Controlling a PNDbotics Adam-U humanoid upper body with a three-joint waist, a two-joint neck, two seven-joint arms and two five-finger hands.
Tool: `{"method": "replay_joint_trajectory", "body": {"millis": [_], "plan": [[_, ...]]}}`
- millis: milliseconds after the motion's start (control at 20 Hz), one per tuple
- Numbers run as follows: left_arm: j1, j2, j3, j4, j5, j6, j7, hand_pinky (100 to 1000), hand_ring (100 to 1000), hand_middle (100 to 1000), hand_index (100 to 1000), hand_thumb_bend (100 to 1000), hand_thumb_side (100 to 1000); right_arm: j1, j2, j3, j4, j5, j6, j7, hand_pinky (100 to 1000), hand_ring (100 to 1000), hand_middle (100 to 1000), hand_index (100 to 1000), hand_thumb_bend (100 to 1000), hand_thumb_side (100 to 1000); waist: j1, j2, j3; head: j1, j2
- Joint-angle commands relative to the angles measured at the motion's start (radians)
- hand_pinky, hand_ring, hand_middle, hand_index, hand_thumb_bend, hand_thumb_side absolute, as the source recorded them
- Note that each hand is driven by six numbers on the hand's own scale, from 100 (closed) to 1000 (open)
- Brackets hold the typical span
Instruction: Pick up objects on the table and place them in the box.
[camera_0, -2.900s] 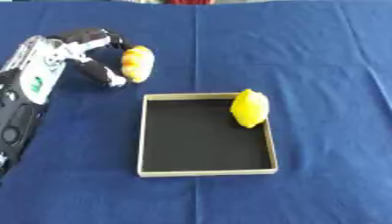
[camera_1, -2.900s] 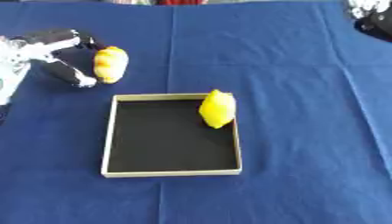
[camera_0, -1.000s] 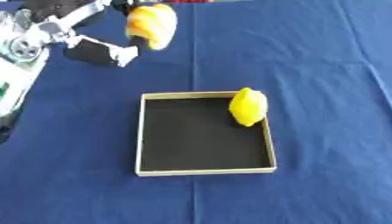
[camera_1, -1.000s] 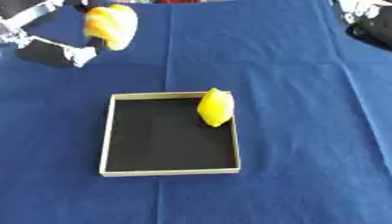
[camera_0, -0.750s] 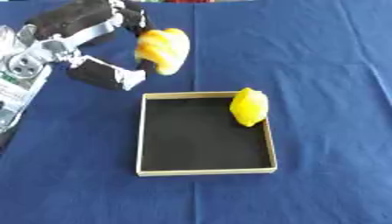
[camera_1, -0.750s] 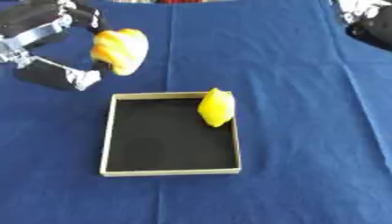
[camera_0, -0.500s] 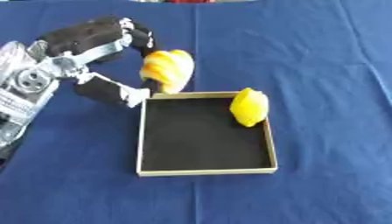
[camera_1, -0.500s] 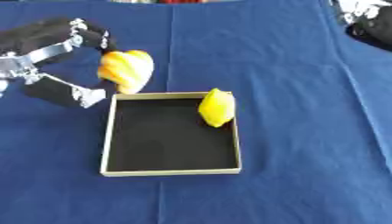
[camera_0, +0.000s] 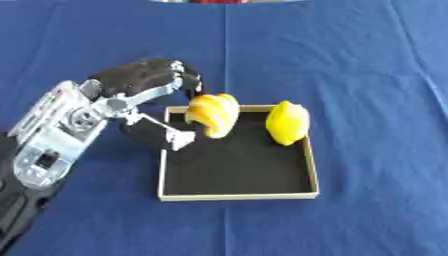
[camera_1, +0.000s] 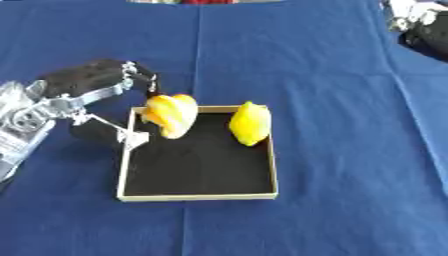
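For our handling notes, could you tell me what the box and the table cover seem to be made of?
The box looks like pale wood or stiff card: thin tan rim, matte black floor. The table cover looks like blue cloth: matte, with faint fold creases.

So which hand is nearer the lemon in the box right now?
The left hand: it holds an orange-yellow pastry over the box, just left of the lemon. Of the right hand, only a blurred part shows at the far upper right corner.
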Motion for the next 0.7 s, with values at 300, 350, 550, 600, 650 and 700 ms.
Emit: {"method": "replay_joint_trajectory", "body": {"millis": [300, 350, 550, 600, 650, 700], "plan": [[0.008, -0.036, -0.003, 0.037, -0.085, -0.026, -0.017, 791, 769, 712, 811, 176, 388, -0.004, -0.009, -0.018, -0.016, -0.011, -0.002, -0.001, 883, 893, 835, 859, 100, 511, -0.005, -0.027, 0.003, 0.000, -0.010], [0.009, -0.036, -0.002, 0.042, -0.094, -0.031, -0.028, 795, 775, 718, 819, 183, 394, -0.003, -0.008, -0.018, -0.016, -0.012, -0.002, -0.001, 883, 893, 835, 859, 100, 511, -0.005, -0.027, 0.003, 0.000, -0.010], [0.010, -0.035, 0.002, 0.049, -0.120, -0.054, -0.072, 906, 887, 827, 913, 371, 510, 0.000, -0.004, -0.017, -0.016, -0.013, -0.001, 0.000, 883, 893, 835, 859, 100, 513, -0.006, -0.028, 0.004, -0.002, -0.010], [0.011, -0.034, 0.004, 0.045, -0.125, -0.063, -0.081, 933, 911, 845, 931, 443, 550, 0.001, -0.004, -0.018, -0.016, -0.013, -0.001, 0.000, 883, 893, 834, 859, 100, 513, -0.005, -0.028, 0.004, -0.002, -0.010], [0.011, -0.033, 0.009, 0.041, -0.131, -0.071, -0.085, 942, 918, 847, 935, 472, 569, 0.001, -0.003, -0.018, -0.016, -0.014, -0.001, 0.000, 883, 893, 834, 859, 100, 513, -0.005, -0.028, 0.005, -0.003, -0.010], [0.012, -0.032, 0.013, 0.035, -0.136, -0.077, -0.087, 951, 926, 850, 941, 506, 599, 0.002, -0.003, -0.018, -0.016, -0.014, 0.000, 0.001, 883, 893, 834, 859, 100, 514, -0.005, -0.029, 0.005, -0.003, -0.011]]}}
